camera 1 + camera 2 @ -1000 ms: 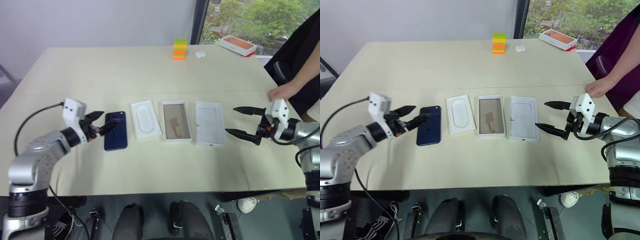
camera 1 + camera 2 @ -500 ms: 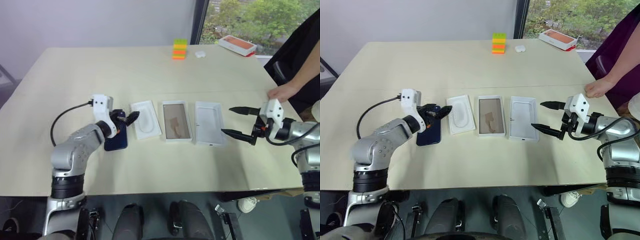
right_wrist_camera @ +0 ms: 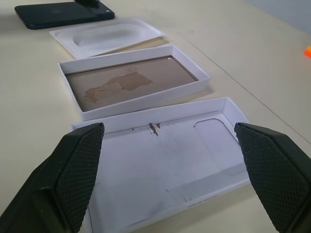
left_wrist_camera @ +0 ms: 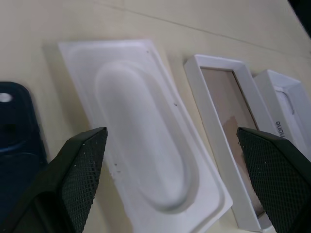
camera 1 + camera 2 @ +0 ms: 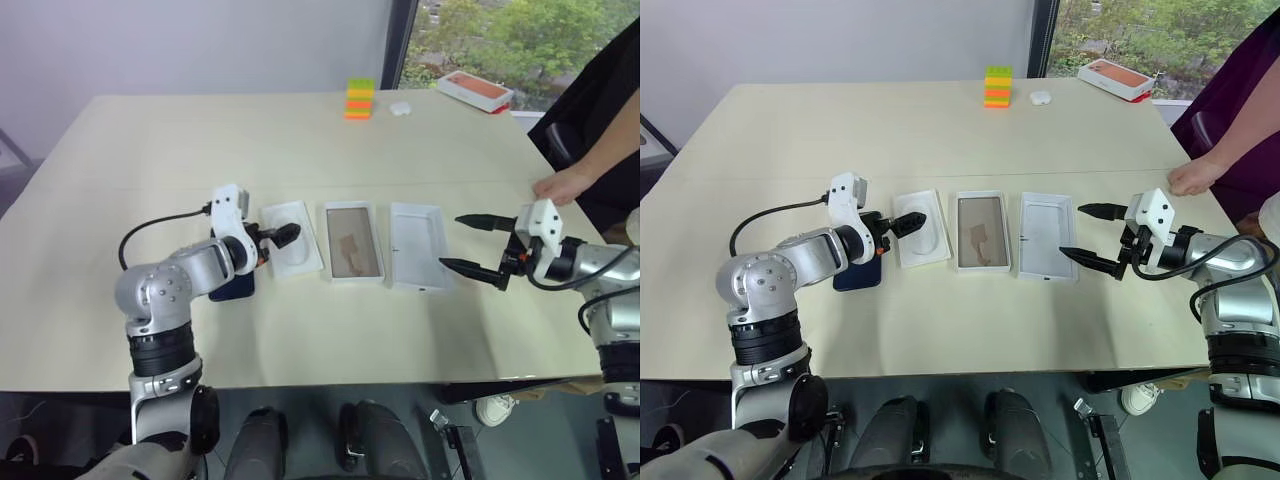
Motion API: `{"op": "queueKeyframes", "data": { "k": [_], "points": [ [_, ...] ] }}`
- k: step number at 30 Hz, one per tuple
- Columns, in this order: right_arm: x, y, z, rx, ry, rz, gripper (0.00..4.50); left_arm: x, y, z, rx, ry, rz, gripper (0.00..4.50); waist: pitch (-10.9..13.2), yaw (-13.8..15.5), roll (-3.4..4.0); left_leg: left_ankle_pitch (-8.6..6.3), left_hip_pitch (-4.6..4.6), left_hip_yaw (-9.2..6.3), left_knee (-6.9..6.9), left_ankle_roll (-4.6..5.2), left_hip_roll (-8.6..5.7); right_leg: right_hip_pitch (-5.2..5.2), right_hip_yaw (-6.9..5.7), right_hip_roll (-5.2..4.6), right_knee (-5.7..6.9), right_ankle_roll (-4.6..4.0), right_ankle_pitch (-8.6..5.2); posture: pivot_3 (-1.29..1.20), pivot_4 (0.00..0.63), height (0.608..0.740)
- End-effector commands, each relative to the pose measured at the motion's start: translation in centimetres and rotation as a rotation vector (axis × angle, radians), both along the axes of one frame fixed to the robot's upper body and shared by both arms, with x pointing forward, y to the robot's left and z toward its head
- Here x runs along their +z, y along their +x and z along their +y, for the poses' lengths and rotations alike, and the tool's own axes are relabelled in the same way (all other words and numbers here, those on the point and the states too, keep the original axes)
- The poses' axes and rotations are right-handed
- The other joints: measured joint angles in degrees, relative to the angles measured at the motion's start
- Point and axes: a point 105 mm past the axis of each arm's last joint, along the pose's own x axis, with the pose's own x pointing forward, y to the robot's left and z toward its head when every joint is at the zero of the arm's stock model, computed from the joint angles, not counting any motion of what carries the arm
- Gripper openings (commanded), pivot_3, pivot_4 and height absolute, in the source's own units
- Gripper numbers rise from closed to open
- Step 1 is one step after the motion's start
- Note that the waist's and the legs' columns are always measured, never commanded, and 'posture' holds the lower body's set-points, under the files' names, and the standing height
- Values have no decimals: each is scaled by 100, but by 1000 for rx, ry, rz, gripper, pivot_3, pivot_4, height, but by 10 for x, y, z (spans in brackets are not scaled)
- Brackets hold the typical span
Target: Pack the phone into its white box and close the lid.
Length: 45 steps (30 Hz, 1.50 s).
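Left gripper [image 5: 908, 222] spread wide over the white insert [image 4: 141, 131], holding nothing; phone [image 5: 858, 274] mostly hidden beneath its arm. Right gripper [image 5: 474, 243] agape beside the lid [image 3: 170, 160]; white box [image 5: 353, 241] between.

A wide, pale beige rectangular table [image 5: 300, 150] with a matte top takes up most of the room. Behind it stands a plain light grey wall [image 5: 200, 45], and to the right a dark-framed window [image 5: 500, 35] looks onto green trees. Soft, even daylight falls across the tabletop
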Motion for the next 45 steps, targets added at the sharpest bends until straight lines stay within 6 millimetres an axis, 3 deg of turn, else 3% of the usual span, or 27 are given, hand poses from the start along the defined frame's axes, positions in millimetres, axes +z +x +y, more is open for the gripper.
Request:
{"op": "queueKeyframes", "data": {
  "k": [1, 5, 9, 16, 34, 45],
  "points": [
    [11, 2, 1, 4, 2, -46, 4500, 12, 2, 13, 100, -6, -14, 4477, 0, 2, 0, 0, 0, 0, 0, 0, 0, 0, 0, 0, 0, 0, 0, 0, 150, 740],
    [10, 3, 2, 9, 4, -45, 4500, -1, 5, 26, 186, -34, 45, 4477, 1, -3, -2, 1, 0, -2, -1, -1, 0, 0, 0, 1, 0, 0, 0, 0, 150, 740],
    [10, 4, 4, 17, 7, -45, 4500, -13, 7, 19, 156, -71, 88, 4477, 1, 10, -3, 3, -1, -3, -1, -5, 0, 0, -2, 0, 0, 0, 0, 0, 150, 740],
    [10, 4, 5, 20, 5, -44, 4500, -12, 8, 1, 95, -121, 92, 4477, 2, 15, -3, 4, -2, -4, -1, -8, -10, 0, -2, -9, 0, 1, 1, 0, 150, 740],
    [9, 4, 8, 20, 9, -44, 4500, -23, 14, -23, 30, -217, 135, 4477, 2, 21, -5, 6, -1, -11, -2, -10, -22, 4, -3, -16, 0, 7, 3, 0, 150, 740],
    [8, 3, 7, 15, 8, -44, 4500, -37, 16, -24, 50, -274, 175, 4477, 2, 20, -5, 6, -1, -14, -1, -10, -30, 6, -3, -23, -2, 14, 6, 0, 150, 740]
  ]
}}
